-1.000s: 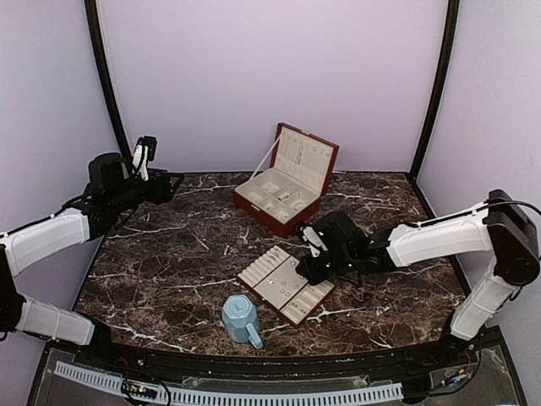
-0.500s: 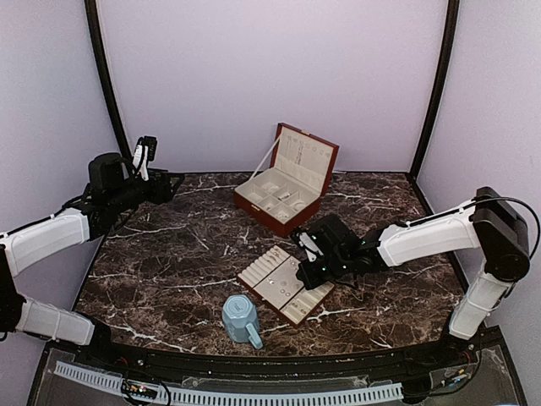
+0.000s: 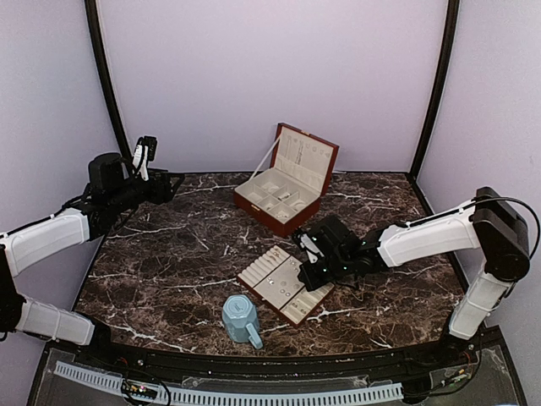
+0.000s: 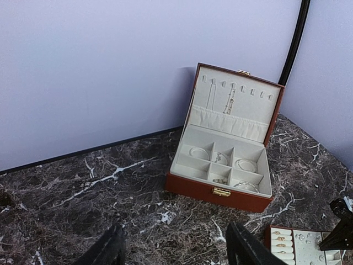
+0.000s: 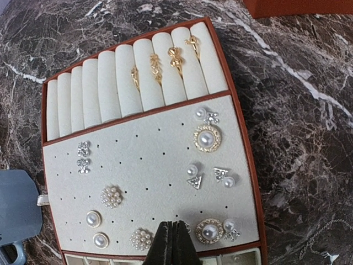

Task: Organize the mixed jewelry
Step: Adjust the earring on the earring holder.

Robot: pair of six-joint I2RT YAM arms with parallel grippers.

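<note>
Two views first: overhead, the right gripper (image 3: 309, 274) is hovering over the centre tray (image 3: 247, 279); left wrist, the left gripper (image 4: 175, 234) is hanging with fingers (image 4: 113, 248) apart. Right wrist, fingertips (image 5: 168, 243) are pressing together among jewelry (image 5: 208, 231) at bottom centre, so picking a piece likely needs opening first.

Left arm (image 3: 51, 237) raised at far left, left claw (image 4: 175, 237) spread; right arm (image 3: 423, 241) stretched low, right claw (image 5: 172, 224) pinched together
</note>
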